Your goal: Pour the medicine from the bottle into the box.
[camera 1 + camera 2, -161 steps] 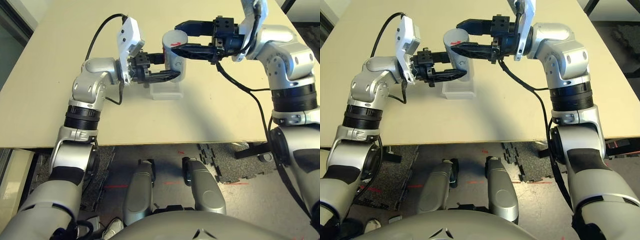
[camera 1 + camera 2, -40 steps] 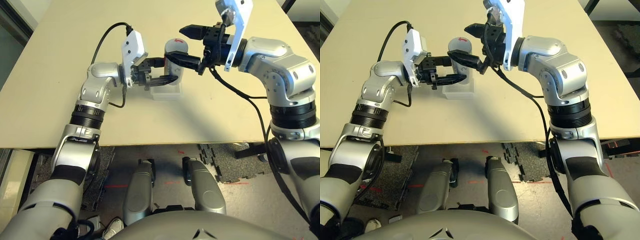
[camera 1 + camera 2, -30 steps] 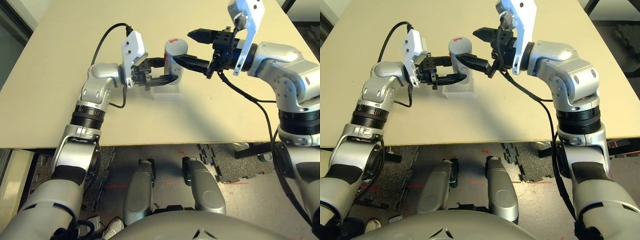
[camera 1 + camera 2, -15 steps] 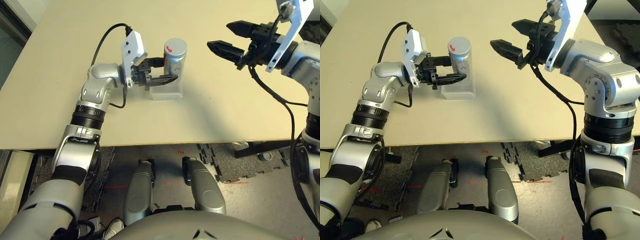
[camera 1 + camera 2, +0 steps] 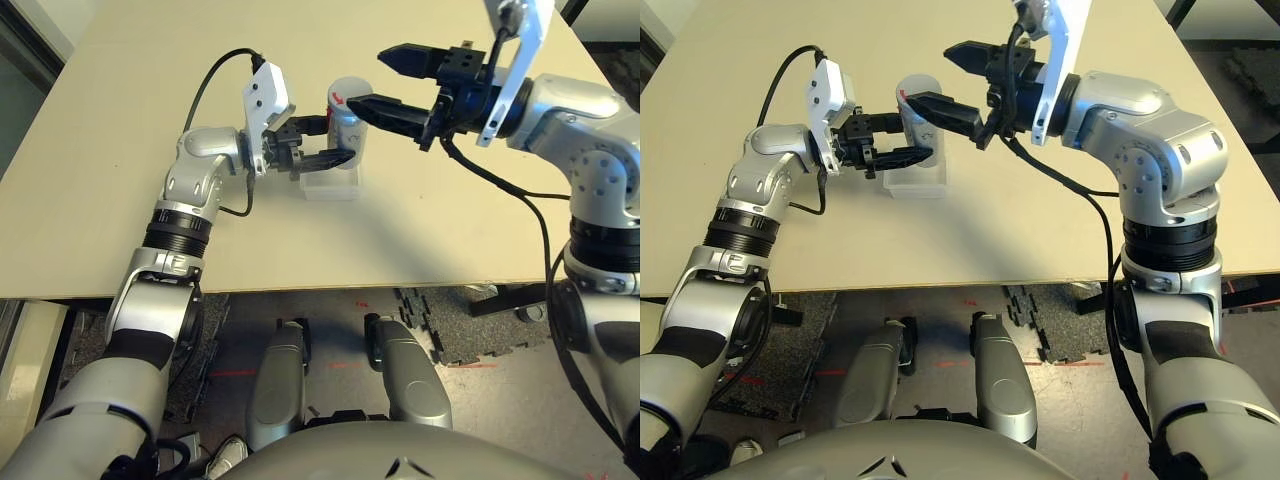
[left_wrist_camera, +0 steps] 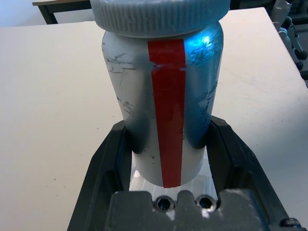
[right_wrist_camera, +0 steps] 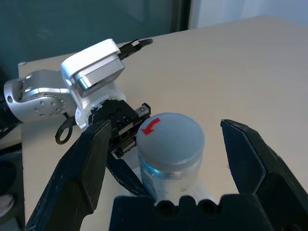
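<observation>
left claw (image 6: 166,139) clamped on bottle (image 6: 139,96) | right claw (image 7: 168,159) apart, near cap (image 7: 175,137) | cap on, pouring into box (image 5: 917,183) yet to do

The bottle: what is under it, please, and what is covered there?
Below the bottle, the clear plastic box shows, its near part uncovered. The bottle hides part of the box, so whether they touch cannot be told.
</observation>
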You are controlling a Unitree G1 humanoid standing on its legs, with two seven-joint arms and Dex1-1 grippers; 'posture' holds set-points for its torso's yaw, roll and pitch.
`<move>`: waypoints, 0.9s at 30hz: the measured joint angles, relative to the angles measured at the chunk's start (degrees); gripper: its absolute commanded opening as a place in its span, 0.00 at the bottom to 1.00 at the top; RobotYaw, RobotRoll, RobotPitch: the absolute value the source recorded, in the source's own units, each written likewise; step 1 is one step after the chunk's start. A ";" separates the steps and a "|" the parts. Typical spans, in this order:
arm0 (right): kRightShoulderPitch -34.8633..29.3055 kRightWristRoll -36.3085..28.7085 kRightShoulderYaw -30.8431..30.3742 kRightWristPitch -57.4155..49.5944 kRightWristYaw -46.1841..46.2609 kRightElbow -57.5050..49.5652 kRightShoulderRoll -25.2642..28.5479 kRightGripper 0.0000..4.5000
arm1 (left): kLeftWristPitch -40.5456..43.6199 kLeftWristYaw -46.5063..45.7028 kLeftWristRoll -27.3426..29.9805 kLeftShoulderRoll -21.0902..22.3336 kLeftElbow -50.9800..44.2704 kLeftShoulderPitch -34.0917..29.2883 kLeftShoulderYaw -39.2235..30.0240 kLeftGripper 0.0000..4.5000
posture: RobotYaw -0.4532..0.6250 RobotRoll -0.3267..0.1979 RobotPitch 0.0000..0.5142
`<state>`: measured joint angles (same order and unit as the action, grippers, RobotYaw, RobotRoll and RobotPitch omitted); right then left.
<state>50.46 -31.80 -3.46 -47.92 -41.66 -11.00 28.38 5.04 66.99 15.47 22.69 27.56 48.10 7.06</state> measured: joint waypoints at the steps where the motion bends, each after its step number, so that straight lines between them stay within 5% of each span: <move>1: 0.18 0.51 -0.43 0.32 -0.38 0.34 -0.04 1.00 | 0.00 0.00 0.00 0.01 0.00 0.00 0.00 0.53 | 0.36 0.62 0.38; 17: 1.21 5.59 -2.78 5.38 -3.09 5.61 -2.39 1.00 | 0.00 0.00 0.00 0.04 -0.08 0.00 0.00 0.53 | 0.37 0.62 0.39; 24: 1.21 6.01 -2.77 5.18 -3.44 5.59 -2.89 0.56 | 0.00 0.01 0.00 -0.02 -0.06 0.01 0.02 0.53 | 0.37 0.62 0.40; 27: 1.22 5.98 -2.76 4.90 -3.57 5.55 -2.91 0.56 | 0.00 0.02 -0.01 -0.02 -0.01 0.00 0.05 0.53 | 0.37 0.62 0.40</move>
<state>51.67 -25.82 -6.22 -43.02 -45.23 -5.45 25.47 5.04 67.01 15.46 22.67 27.55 48.10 7.11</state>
